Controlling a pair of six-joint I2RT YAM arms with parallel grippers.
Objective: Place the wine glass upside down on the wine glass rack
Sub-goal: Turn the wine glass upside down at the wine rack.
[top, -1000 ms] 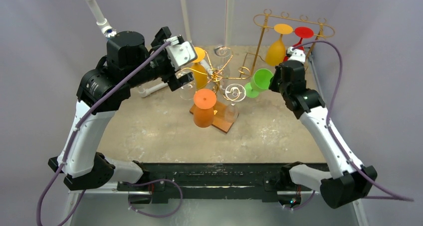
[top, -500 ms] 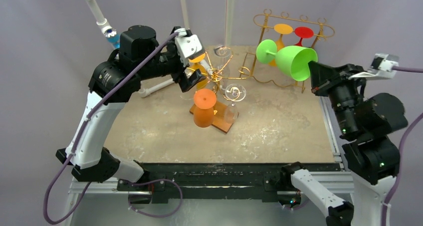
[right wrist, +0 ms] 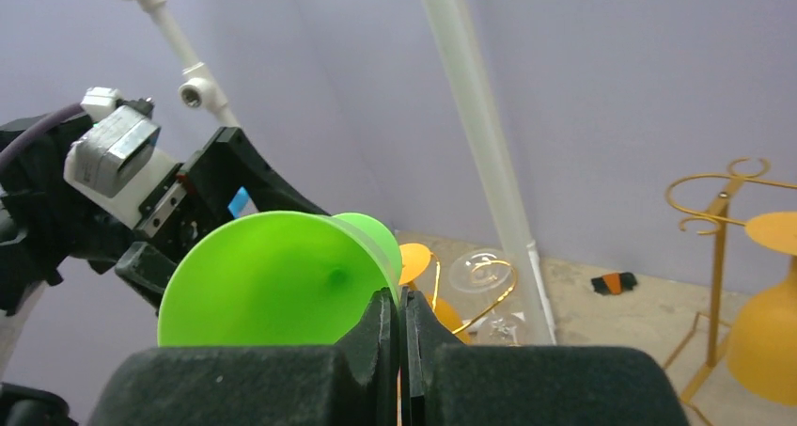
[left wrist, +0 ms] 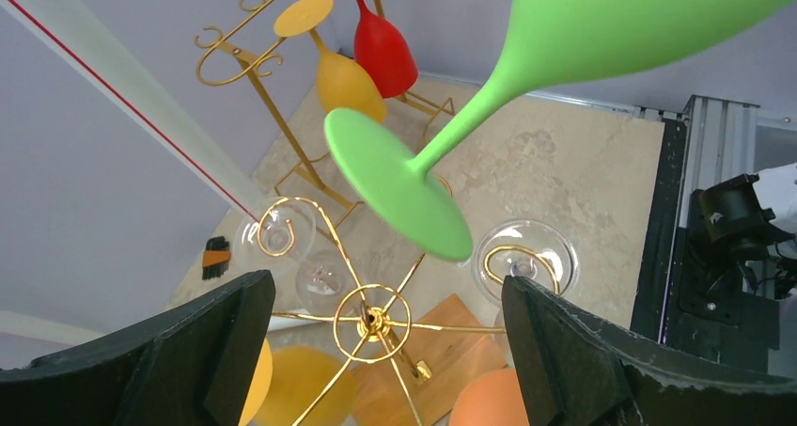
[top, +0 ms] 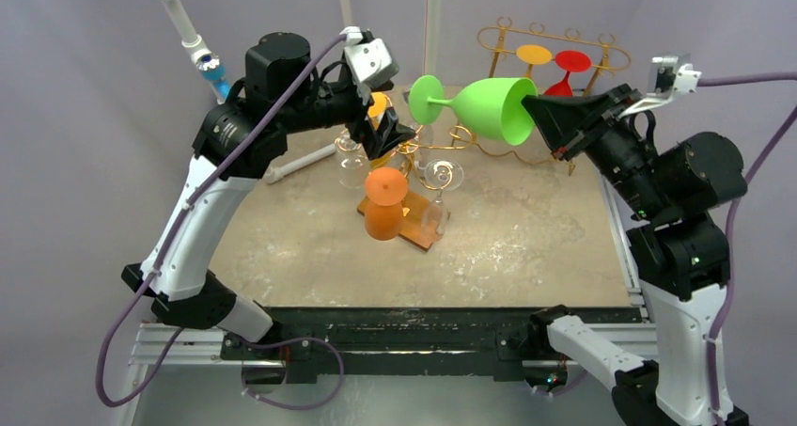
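Observation:
A green wine glass (top: pixel 484 106) lies on its side in the air, foot (left wrist: pixel 395 186) pointing left. My right gripper (top: pixel 538 109) is shut on its rim, one finger inside the bowl (right wrist: pixel 273 276) and one outside. Two gold wine glass racks are in view. A wire tree rack (top: pixel 414 144) on a wooden base stands mid-table, and a bar rack (top: pixel 550 45) stands at the back right. My left gripper (top: pixel 381 134) hangs open over the tree rack's hub (left wrist: pixel 373 323), just left of and below the green foot, touching nothing.
Clear glasses (top: pixel 442 174), an orange glass (top: pixel 383 205) and a yellow one hang on the tree rack. A yellow glass (left wrist: pixel 346 83) and a red glass (left wrist: pixel 383 50) hang on the bar rack. A white pipe (top: pixel 193 40) rises at the back left.
My right arm has raised the green glass and swung it left, foot first, toward the left gripper. My left gripper has moved right, over the tree rack.

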